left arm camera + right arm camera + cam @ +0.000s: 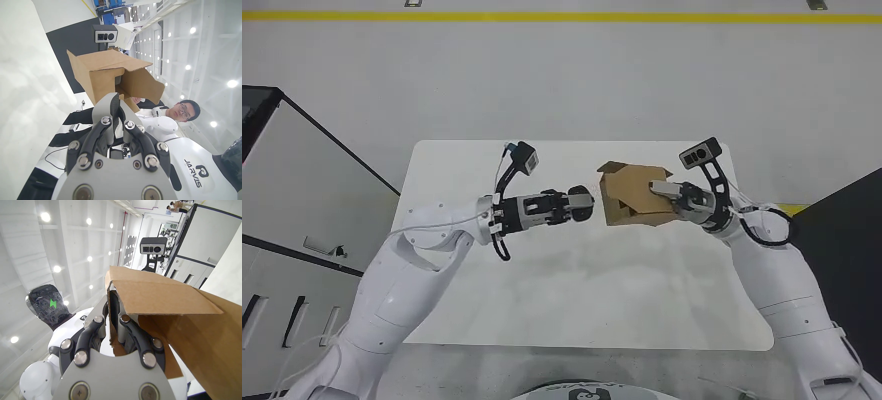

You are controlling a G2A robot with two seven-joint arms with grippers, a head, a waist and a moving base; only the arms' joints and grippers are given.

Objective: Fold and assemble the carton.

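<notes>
A brown cardboard carton [632,193], partly opened with loose flaps, is held above the white table [542,300] near its far right part. My right gripper [662,188] is shut on one wall of the carton [160,298], with that wall pinched between its fingers [113,306]. My left gripper [592,203] sits just to the left of the carton, fingers together with nothing between them. In the left wrist view the gripper [118,103] stands close in front of the carton [105,75], whose open end with flaps faces it.
A dark-edged cabinet [282,170] stands to the left of the table. A black surface [842,230] lies past the table's right edge. The near half of the table is bare white surface.
</notes>
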